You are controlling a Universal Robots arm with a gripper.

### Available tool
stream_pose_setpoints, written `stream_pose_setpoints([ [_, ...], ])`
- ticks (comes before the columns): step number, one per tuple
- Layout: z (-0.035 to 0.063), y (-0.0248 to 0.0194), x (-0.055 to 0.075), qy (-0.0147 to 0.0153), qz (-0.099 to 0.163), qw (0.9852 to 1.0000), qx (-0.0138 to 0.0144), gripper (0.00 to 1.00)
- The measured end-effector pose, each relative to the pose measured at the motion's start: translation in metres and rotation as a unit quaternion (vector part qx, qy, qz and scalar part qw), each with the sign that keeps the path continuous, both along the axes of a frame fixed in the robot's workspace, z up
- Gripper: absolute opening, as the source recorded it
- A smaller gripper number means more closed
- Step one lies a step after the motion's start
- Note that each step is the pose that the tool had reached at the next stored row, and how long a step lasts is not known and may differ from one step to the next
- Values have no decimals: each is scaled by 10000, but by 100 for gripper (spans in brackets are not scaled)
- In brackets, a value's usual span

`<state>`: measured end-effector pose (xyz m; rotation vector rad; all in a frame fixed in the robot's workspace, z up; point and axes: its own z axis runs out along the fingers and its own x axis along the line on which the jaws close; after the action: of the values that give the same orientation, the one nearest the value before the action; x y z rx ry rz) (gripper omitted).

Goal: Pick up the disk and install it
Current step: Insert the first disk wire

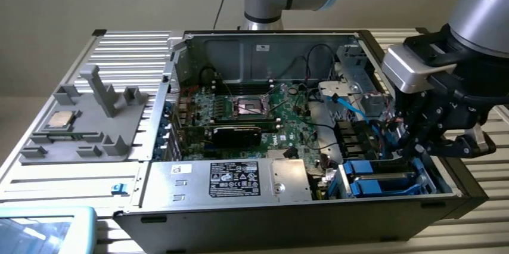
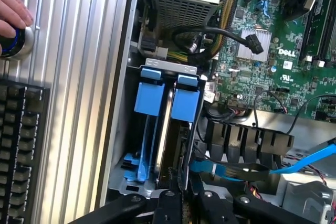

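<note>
The disk (image 2: 166,121) stands on edge in the drive bay of the open computer case (image 1: 445,191), its silver side showing between two blue rails (image 2: 186,98). In the wrist view my gripper (image 2: 176,187) is over the end of the disk nearest the camera, its black fingers (image 2: 167,203) close together on the thin edge. The exterior view shows the gripper (image 1: 413,149) reaching down into the bay at the case's right front corner, just above the blue carriers (image 1: 382,179). The lower part of the disk is hidden in the bay.
The silver power supply box (image 1: 230,179) sits beside the bay, the motherboard (image 1: 263,117) behind it. A blue cable (image 2: 304,161) and black connectors (image 2: 247,140) lie close by. A grey fixture (image 1: 95,123) holds a chip (image 1: 59,120). A hand (image 2: 10,3) rests on a button (image 2: 13,43) near a keyboard (image 2: 21,145).
</note>
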<state>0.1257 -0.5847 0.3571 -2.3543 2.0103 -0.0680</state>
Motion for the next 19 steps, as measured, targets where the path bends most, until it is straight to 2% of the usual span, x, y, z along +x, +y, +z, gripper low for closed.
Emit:
stream_pose_setpoints([
  [3,2,62,-1,-1,0,9998,-203,17],
  [4,2,77,-1,-3,0,9997,-231,17],
  [19,2,77,-1,-3,0,9997,-233,17],
])
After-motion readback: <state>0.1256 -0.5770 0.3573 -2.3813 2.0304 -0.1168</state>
